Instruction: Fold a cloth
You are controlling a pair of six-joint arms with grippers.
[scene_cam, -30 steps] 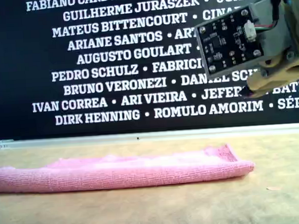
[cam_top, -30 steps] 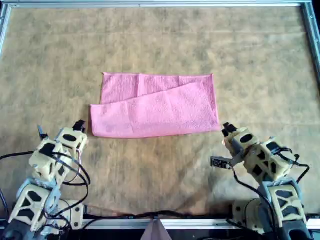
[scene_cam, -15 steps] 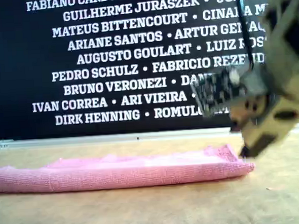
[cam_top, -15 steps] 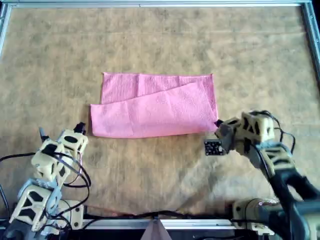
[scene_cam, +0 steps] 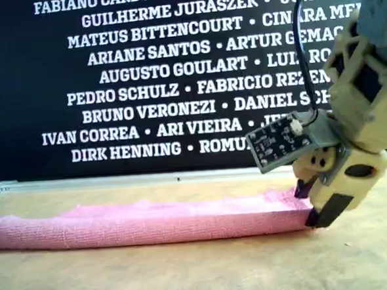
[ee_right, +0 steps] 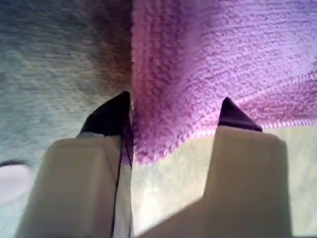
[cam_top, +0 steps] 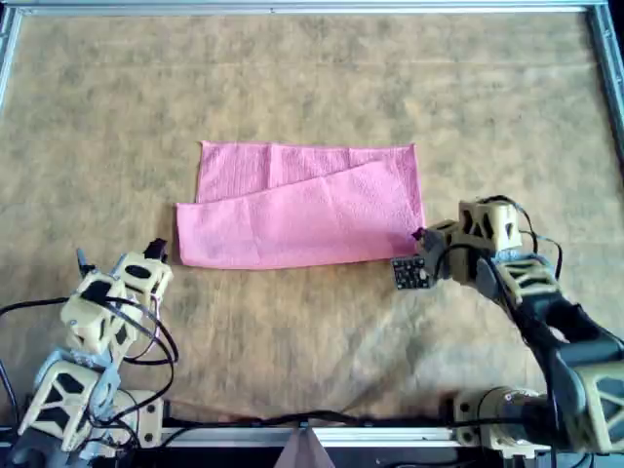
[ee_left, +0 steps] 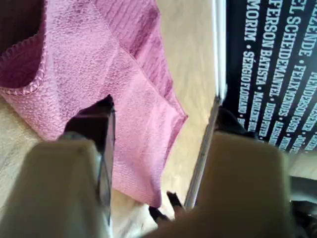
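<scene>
The pink cloth (cam_top: 302, 210) lies folded in a wide band on the brown table, its upper layer slanting. My right gripper (cam_top: 419, 237) is down at the cloth's near right corner in the overhead view. In the right wrist view the gripper (ee_right: 173, 111) is open, its dark fingertips (ee_right: 111, 116) straddling the cloth (ee_right: 208, 49) corner. The exterior view has that gripper (scene_cam: 309, 203) low at the right end of the cloth (scene_cam: 152, 220). My left gripper (cam_top: 154, 250) is open, just short of the cloth's near left corner in the overhead view. Its wrist view shows the gripper (ee_left: 163, 116) facing the cloth (ee_left: 124, 64).
The brown table (cam_top: 312, 68) is bounded by a metal frame (cam_top: 292, 8). A black wall with white names (scene_cam: 143, 69) stands behind it. A small circuit board (cam_top: 410, 273) juts from the right gripper, close above the table.
My right arm swung from the overhead view's lower right to the cloth's near right corner and dropped low. The left arm and the cloth stayed put.
</scene>
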